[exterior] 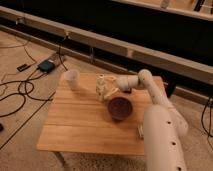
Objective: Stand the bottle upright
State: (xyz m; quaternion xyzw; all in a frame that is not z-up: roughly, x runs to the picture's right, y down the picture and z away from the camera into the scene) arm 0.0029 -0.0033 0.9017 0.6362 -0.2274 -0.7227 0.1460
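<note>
Prob. a robot lab/test space, not a home. Low wooden table (75, 125) on a carpeted floor (20, 150). Loose black cables (15, 92) + small power box (46, 65) left of table. Long rail (150, 52) behind table. White robot arm (162, 135) at table's right, gripper (108, 86) over table's far half.

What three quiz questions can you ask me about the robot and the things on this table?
1. True or false: the dark bowl sits on the floor.
2. Fill in: the bottle is between the pale cup and the ____.
3. Which thing is nearest the pincer? A cup, B bottle, C bowl.
Key: 1 false, it is on the wooden table. 2 pincer, which is right beside the bottle. 3 B.
</note>
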